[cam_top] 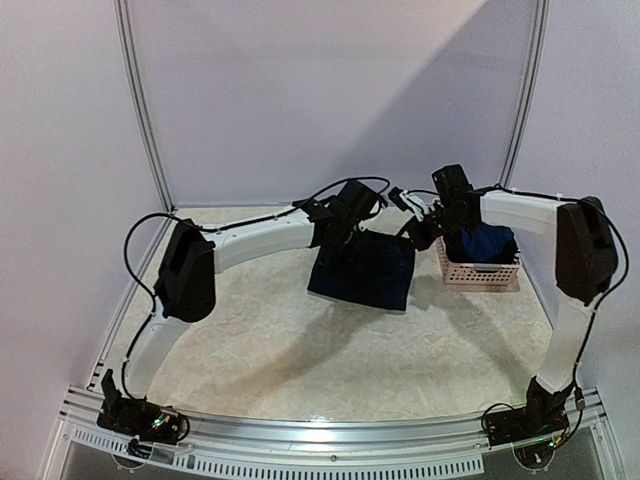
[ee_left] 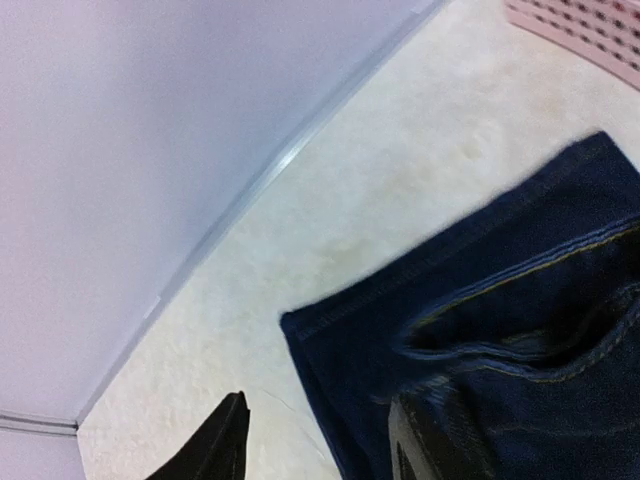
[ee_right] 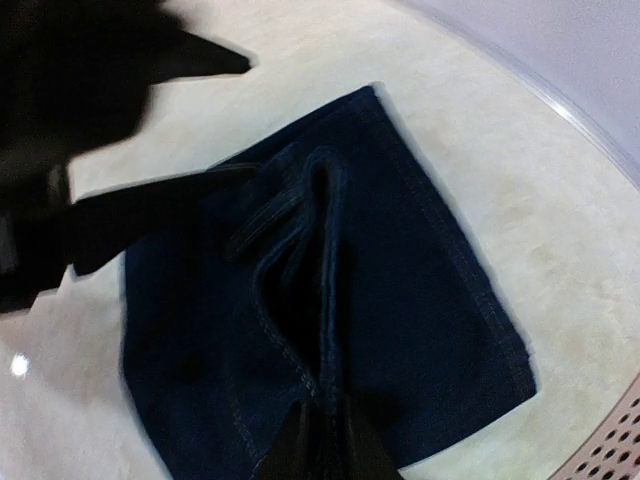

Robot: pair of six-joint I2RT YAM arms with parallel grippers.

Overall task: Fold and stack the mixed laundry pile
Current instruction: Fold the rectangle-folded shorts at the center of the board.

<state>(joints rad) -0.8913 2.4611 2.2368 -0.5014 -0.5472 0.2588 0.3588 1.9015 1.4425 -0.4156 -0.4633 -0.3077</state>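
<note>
Where the two arms rose from the near edge of the table (cam_top: 250,340), each bent inward and reached toward the far middle, and both wrists ended over one garment. That garment, the dark navy denim piece (cam_top: 362,272), lay on the pale tabletop as a rough rectangle, mostly flat, with stitched seams showing and one long raised fold running down its middle.

Over its far left corner hung the left gripper (ee_left: 320,450). Its fingers (ee_left: 215,450) stood well apart, one above bare table and the other above the denim, with the cloth's edge lying between them on the table; they had hold of nothing.

At the far right corner was the right gripper (ee_right: 325,455). Its fingers (ee_right: 360,455) were drawn nearly together, and the raised fold of the denim ran straight up between them, so it looked pinched there.

Just to the right of the denim, a little farther back, stood the pink basket (cam_top: 480,278), its perforated wall close to the cloth but apart from it. A bundle of navy fabric (cam_top: 490,243) was heaped inside, rising above the rim; the right arm's wrist partly hid it.

Beyond all this rose the plain pale back wall (cam_top: 330,100).
</note>
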